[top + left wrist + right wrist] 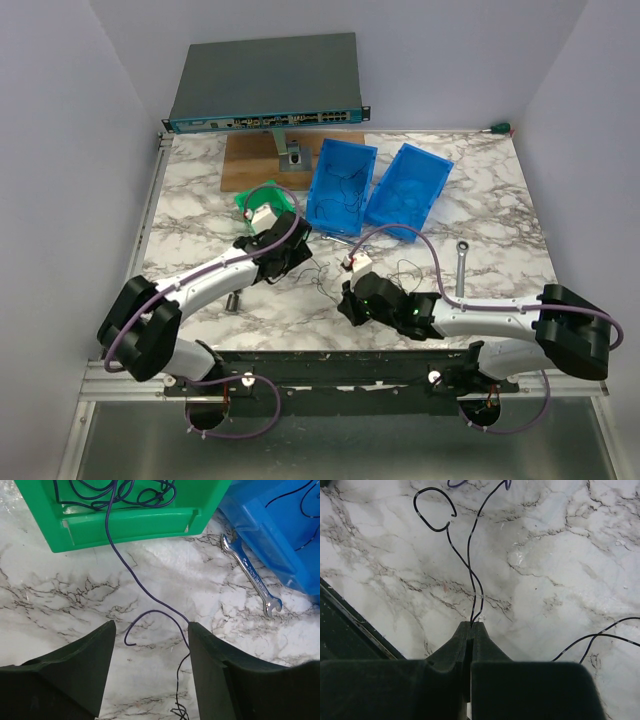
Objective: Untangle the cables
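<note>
Here the pulling-apart step looks to be in hand. Nearest, the right tool point(471, 626) is clenched on a black cable point(470, 570) trailing over the worktop point(560, 580). Farther on, the left tool point(151, 630) stands partly open, released, astride a blue cable point(141, 586) that runs into the green tray point(125, 527). Next, it likely must pinch that strand.

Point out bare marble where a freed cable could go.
Free: marble right of the wrench; also the strip left of the left arm. Crowded: cables between left tool and right tool, near green tray and blue bins.
</note>
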Action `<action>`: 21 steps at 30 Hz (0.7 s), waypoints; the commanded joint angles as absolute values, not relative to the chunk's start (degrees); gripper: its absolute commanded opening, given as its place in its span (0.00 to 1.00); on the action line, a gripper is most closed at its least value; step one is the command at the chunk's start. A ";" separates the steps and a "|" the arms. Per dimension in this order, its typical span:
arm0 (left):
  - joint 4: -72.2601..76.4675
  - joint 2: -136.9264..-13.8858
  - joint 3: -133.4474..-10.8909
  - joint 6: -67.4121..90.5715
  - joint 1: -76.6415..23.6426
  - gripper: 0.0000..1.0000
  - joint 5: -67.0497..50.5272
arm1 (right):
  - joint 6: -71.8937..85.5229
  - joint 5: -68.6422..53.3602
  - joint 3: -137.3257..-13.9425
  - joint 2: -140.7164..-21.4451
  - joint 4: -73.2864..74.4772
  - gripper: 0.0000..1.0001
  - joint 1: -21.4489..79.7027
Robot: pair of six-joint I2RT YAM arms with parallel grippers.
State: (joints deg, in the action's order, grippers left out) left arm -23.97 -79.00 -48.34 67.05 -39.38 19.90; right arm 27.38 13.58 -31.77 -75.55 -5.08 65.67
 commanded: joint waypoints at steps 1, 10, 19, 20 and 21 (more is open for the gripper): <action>-21.05 -83.15 -51.23 68.82 -39.03 0.58 18.72 | 26.91 12.67 -31.13 -73.61 -5.53 0.01 66.09; -18.01 -90.08 -53.38 70.78 -37.53 0.26 17.73 | 27.51 12.27 -30.61 -72.86 -5.22 0.01 66.07; -15.33 -79.16 -50.55 57.96 -30.23 0.00 17.90 | 29.48 14.85 -29.08 -70.96 -0.09 0.01 66.05; -14.38 -78.11 -50.12 56.23 -27.57 0.00 14.80 | 30.07 14.80 -28.60 -70.54 -0.09 0.01 66.09; -14.01 -77.39 -50.21 54.41 -25.63 0.00 12.76 | 30.76 14.60 -28.31 -70.08 1.52 0.01 66.07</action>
State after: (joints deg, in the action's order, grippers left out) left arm -17.58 -83.09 -51.46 62.89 -33.50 18.33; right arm 28.32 13.30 -30.11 -72.49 -2.87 65.67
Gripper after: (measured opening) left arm 0.013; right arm 0.027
